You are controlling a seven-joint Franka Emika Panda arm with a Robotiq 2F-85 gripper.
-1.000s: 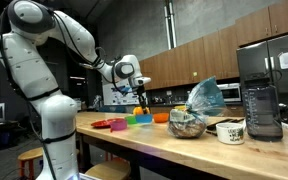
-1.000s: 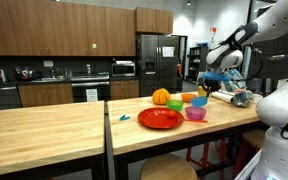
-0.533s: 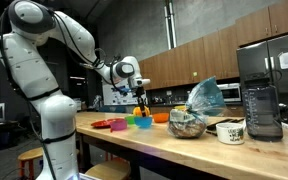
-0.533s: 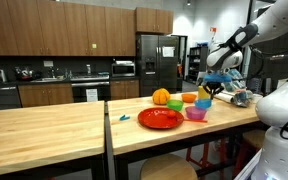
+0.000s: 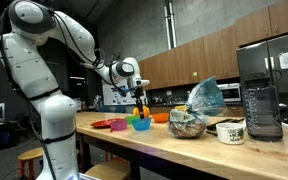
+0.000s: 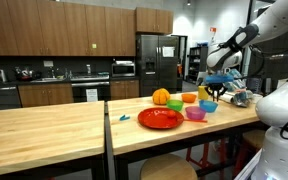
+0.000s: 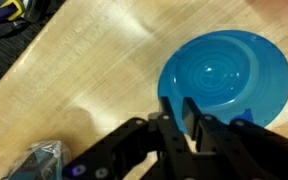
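Lower than a second ago, the tool (image 5: 140,103) now hangs just above the blue bowl (image 5: 141,125) on the surface (image 5: 174,145). In the wrist view the tool (image 7: 192,105) covers the bowl's (image 7: 224,75) near rim. Its fingers stand close together with a thin dark gap, and I cannot tell whether they are shut or grip anything. The bowl's inside shows a small dark blue piece by the near rim.

A dark crumpled thing (image 7: 42,162) at the wrist view's lower edge is cut off and blurred. So is a yellow-and-black thing (image 7: 12,10) in the top corner.

A mug (image 5: 230,131) carries dark marks too small to read. No other writing can be read.

An exterior view shows the tool (image 6: 210,93) over the blue bowl (image 6: 208,105) and, beside it, one red plate (image 6: 160,118), one pink bowl (image 6: 195,113) and one green bowl (image 6: 174,104). Two orange pieces (image 6: 161,97) stand behind, their shape unclear. One bag's bluish top (image 5: 206,97) rises above its filled lower part.
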